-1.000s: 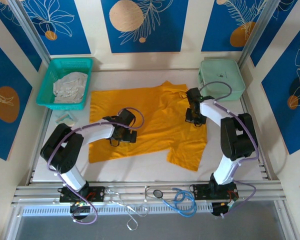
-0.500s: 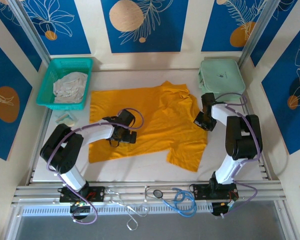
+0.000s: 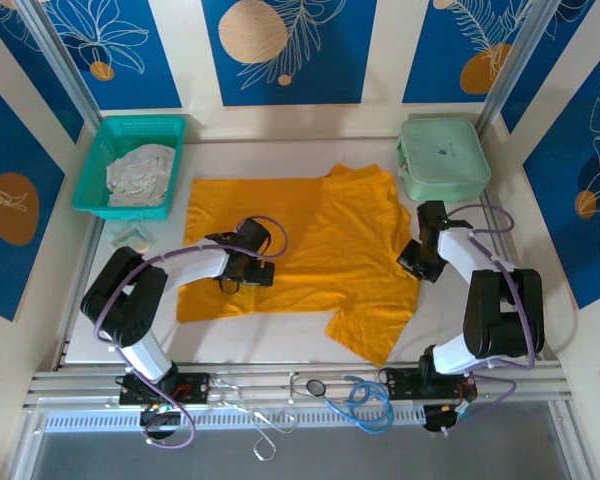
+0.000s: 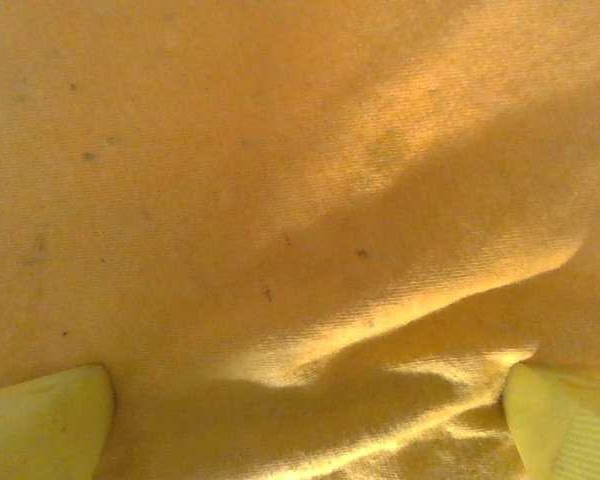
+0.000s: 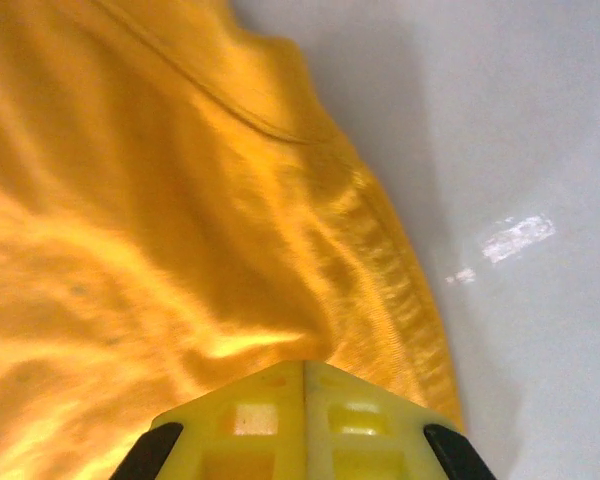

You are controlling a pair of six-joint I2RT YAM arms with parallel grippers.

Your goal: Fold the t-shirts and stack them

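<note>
**While the right arm draws back, the orange shirt spreads out**

Where the table (image 3: 450,325) meets the back wall, two containers stand at opposite corners. At far left, the teal mesh basket (image 3: 140,122) holds a crumpled pale whitish-grey garment (image 3: 140,172), which lies wholly inside its walls. At far right, the mint-green hard case (image 3: 442,158) lies closed and flat with nothing on it. A small pale object (image 3: 132,237), too small to name, sits on the table just in front of the basket.

Between the two, the mustard-orange t-shirt (image 3: 320,240) is laid out across the middle of the table. The left gripper (image 3: 246,274) is low over the shirt's left half. In the left wrist view its fingertips (image 4: 40,425) stand far apart at the two lower corners, with rumpled orange cloth between them and nothing pinched. The right gripper (image 3: 417,262) is at the shirt's right edge. In the right wrist view its yellow tips (image 5: 305,395) are pressed together, and the shirt's stitched hem (image 5: 380,270) runs right up to them, so it is clamped on that edge.

A second ago the right gripper was farther back and more to the left, over the shirt's upper right part, and its arm crossed in front of the case. It has since come right and nearer, taking the cloth with it. The bunched upper right corner now lies flatter, and the right edge reaches farther out. The left arm, the basket and its garment have not shifted.
</note>
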